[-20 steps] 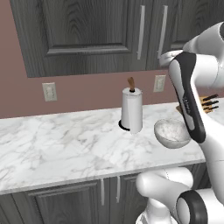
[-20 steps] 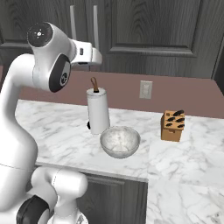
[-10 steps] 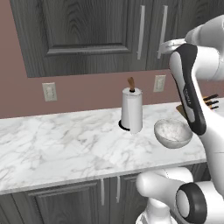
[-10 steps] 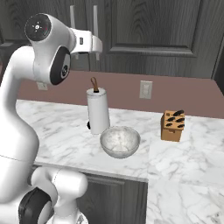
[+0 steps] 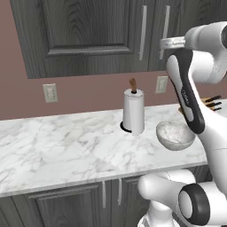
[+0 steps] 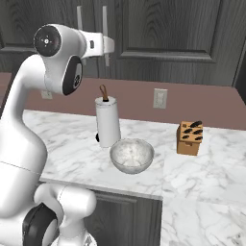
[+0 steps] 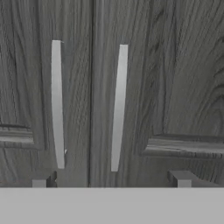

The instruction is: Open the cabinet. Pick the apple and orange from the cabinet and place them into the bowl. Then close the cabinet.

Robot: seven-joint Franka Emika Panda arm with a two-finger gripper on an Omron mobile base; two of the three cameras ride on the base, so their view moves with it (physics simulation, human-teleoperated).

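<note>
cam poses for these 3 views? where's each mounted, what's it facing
Left base view: behind the arm to its left, facing counter and cabinet; arm at right.
Right base view: behind, to its right, same scene; arm at left.
Hand view: on the hand, facing both door handles; open pincer tips at bottom.
Both base views share bowl, towel roll.

Rendered scene, even diffuse light, moderately bright. Counter (image 5: 66,146) pale, no glare. Solid black holder part at base of towel roll (image 5: 133,111); faint shading inside bowl (image 6: 131,154). Cabinet (image 7: 166,78) dark, wood grain slightly soft close up; handles (image 7: 118,107) flat grey, no highlights. No edge distortion.
</note>
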